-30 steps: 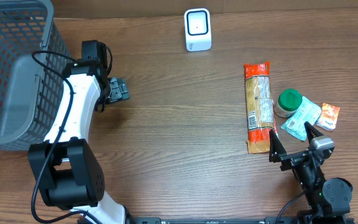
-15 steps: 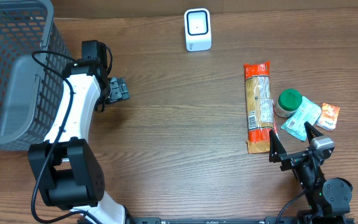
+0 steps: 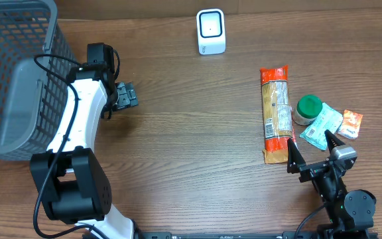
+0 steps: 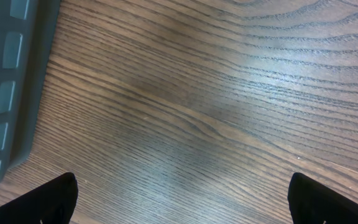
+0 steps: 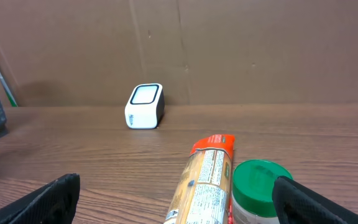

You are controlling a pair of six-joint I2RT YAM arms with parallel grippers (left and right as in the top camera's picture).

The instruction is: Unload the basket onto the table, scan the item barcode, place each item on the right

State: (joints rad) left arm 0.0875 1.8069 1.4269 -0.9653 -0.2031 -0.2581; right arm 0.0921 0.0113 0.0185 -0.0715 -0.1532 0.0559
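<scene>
A small white box-shaped barcode scanner point(image 3: 211, 31) with rounded corners stands upright at the far edge of the brown wooden table point(image 3: 191, 133). A pale window framed in black is on its top face. Well apart from it, on the right side, lies a long narrow clear packet of pale pasta point(image 3: 276, 113) with orange-red ends. It lies flat, a white printed label facing up, one end pointing toward the far edge. Just to its right stands a small pale jar with a green screw lid point(image 3: 308, 108), upright. Against the jar lies a flat teal-and-white pouch point(image 3: 323, 127), with a small orange sachet point(image 3: 352, 123) at its right edge.
</scene>
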